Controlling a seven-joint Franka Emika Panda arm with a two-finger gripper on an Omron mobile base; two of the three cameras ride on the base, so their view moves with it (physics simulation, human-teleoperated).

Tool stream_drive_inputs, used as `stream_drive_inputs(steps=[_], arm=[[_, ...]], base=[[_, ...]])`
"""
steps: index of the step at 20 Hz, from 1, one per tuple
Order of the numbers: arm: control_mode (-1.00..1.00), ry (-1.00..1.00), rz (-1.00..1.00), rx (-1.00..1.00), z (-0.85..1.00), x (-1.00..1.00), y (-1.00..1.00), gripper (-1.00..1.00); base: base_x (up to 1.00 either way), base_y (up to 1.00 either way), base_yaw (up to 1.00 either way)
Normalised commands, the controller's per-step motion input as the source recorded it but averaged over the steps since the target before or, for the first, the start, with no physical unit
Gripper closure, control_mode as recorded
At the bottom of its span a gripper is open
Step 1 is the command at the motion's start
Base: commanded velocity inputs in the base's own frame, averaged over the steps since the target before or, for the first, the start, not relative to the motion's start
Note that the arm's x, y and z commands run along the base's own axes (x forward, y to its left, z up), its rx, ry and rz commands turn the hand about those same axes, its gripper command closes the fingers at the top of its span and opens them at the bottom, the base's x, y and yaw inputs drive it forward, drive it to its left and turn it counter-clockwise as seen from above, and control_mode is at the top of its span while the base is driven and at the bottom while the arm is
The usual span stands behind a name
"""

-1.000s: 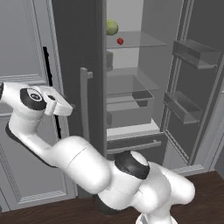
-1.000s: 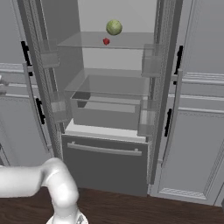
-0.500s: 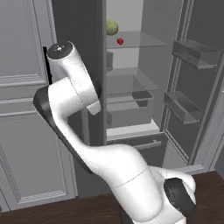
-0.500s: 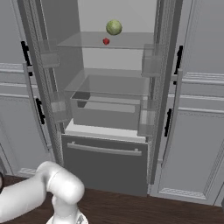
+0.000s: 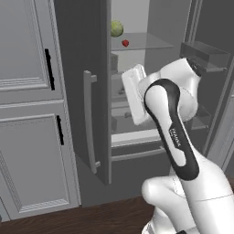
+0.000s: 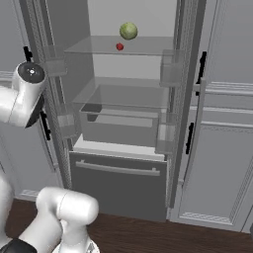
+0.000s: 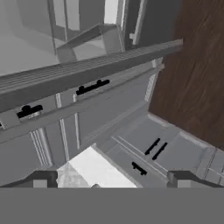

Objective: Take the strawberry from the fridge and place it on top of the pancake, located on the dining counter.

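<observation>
Right base view, fridge [image 6: 123, 128]: doors open, drawers lower down.
Top glass shelf: strawberry [image 6: 119, 46] just in front of a green cabbage [image 6: 128, 30] (apart).
Gripper [image 7: 111, 183]: released, holding nothing.

Arm [image 5: 171, 132] raised and bent, fingers [image 7: 43, 179] spread wide, holding nothing

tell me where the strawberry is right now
The strawberry sits on the top glass shelf inside the open fridge, just below and slightly left of the green cabbage in the right base view, apart from it.
</observation>
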Motion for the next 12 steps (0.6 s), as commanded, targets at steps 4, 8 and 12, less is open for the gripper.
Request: stream_drive_inputs(steps=[4, 8, 12], arm=[[-1.00, 0.35, 0.15, 0.75, 0.00, 0.70, -0.74, -1.00], [-1.00, 0.27, 0.11, 0.39, 0.00, 0.81, -0.45, -1.00], [-1.00, 0.07, 0.10, 0.12, -0.18, 0.67, -0.12, -1.00]], base=[[0.00, 0.00, 0.00], [0.00, 0.00, 0.00], [0.00, 0.00, 0.00]])
